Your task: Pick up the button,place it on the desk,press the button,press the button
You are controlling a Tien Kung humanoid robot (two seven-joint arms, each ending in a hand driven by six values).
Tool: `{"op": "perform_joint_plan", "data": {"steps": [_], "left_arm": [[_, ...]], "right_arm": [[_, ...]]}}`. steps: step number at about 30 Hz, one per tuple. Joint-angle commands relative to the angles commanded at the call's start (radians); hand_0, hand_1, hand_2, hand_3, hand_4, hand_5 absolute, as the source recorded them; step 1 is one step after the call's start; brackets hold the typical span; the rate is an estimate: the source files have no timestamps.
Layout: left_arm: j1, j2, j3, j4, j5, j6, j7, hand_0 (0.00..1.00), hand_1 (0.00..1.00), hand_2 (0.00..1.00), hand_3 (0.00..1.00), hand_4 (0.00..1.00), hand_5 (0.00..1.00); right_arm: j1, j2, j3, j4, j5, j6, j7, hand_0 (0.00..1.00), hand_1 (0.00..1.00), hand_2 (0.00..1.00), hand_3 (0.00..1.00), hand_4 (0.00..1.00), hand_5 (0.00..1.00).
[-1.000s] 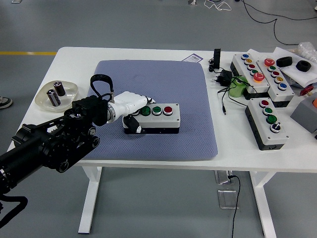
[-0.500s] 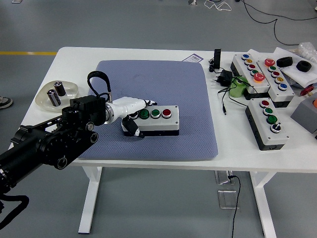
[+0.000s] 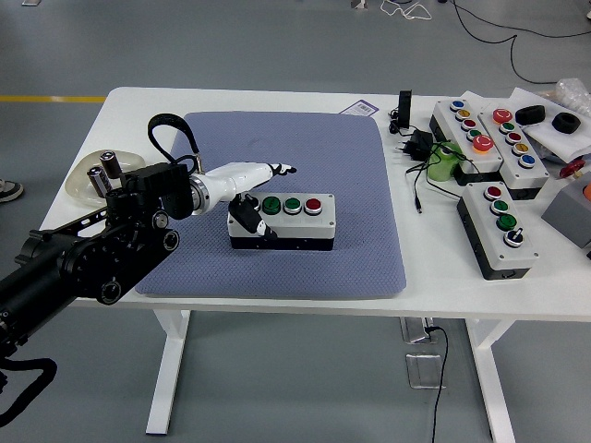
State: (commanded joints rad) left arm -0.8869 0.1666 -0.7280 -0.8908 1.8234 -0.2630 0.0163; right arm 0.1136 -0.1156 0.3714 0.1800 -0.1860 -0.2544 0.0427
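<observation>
The grey button box (image 3: 305, 229) lies on the blue mat (image 3: 305, 148) with two green buttons (image 3: 271, 205) and a red button (image 3: 314, 205) showing on its top. My left hand (image 3: 263, 187) hangs at the box's left end, its white fingers (image 3: 282, 170) stretched out flat just above and behind the box. Its black thumb (image 3: 247, 218) points down over the box's left end and hides that part of the top. The hand holds nothing. My right arm is out of the picture.
A dish with batteries (image 3: 90, 175) sits at the left edge, partly behind my left arm. Three more button boxes (image 3: 499, 226) crowd the right side, with a black plug and cable (image 3: 417, 148) and a green object (image 3: 443, 164) beside them.
My left hand has lifted off the box's left button. The fingers now point past the box's far edge. The box has stayed put.
</observation>
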Motion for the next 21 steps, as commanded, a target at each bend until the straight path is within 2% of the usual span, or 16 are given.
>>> {"op": "perform_joint_plan", "data": {"steps": [4,6,7,10,12,13,16,18,19,21], "left_arm": [[0.016,0.011,-0.057,-0.057,0.000,-0.051,0.015,0.998,0.998,0.998,0.998,0.982,0.212],[0.027,0.016,-0.092,-0.099,0.001,-0.063,0.025,0.998,0.998,0.998,0.998,0.982,0.212],[0.033,0.018,-0.115,-0.128,0.004,-0.071,0.039,0.929,0.971,0.998,0.998,0.933,0.276],[0.045,0.020,-0.173,-0.210,0.037,-0.106,0.101,0.929,0.971,0.998,0.998,0.933,0.276],[0.050,0.023,-0.188,-0.261,0.078,-0.103,0.139,0.929,0.971,0.998,0.998,0.933,0.276],[0.053,0.025,-0.192,-0.288,0.100,-0.092,0.161,0.625,0.771,0.840,0.987,0.786,0.298],[0.057,0.028,-0.192,-0.348,0.135,-0.073,0.207,0.625,0.771,0.840,0.987,0.786,0.298],[0.059,0.030,-0.184,-0.395,0.144,-0.087,0.245,0.625,0.771,0.840,0.987,0.786,0.298],[0.059,0.030,-0.180,-0.408,0.145,-0.091,0.258,0.134,0.220,0.256,0.846,0.656,0.013],[0.059,0.030,-0.167,-0.428,0.147,-0.111,0.283,0.134,0.220,0.256,0.846,0.656,0.013]], "right_arm": [[0.001,0.000,0.001,0.000,-0.001,0.000,0.001,0.697,0.638,0.690,0.664,0.388,0.363],[0.001,0.000,0.001,0.000,0.001,0.000,0.001,0.697,0.638,0.690,0.664,0.388,0.363],[0.001,0.000,0.002,0.000,0.000,0.000,0.002,0.696,0.637,0.689,0.663,0.389,0.362],[0.002,0.000,0.002,0.000,0.000,0.000,0.001,0.696,0.637,0.689,0.663,0.389,0.362],[0.002,0.000,0.002,0.000,-0.001,0.000,0.001,0.696,0.637,0.689,0.663,0.389,0.362],[0.002,0.000,0.001,0.000,0.000,-0.001,0.001,0.695,0.637,0.689,0.664,0.388,0.362],[0.002,-0.001,0.001,0.000,-0.002,-0.001,0.000,0.695,0.637,0.689,0.664,0.388,0.362],[0.003,-0.001,0.004,0.000,-0.008,-0.002,-0.001,0.695,0.637,0.689,0.664,0.388,0.362],[0.002,-0.001,0.003,0.000,-0.007,-0.002,-0.001,0.695,0.635,0.688,0.663,0.388,0.362],[0.002,0.000,0.003,0.000,-0.007,-0.002,-0.001,0.695,0.635,0.688,0.663,0.388,0.362]]}}
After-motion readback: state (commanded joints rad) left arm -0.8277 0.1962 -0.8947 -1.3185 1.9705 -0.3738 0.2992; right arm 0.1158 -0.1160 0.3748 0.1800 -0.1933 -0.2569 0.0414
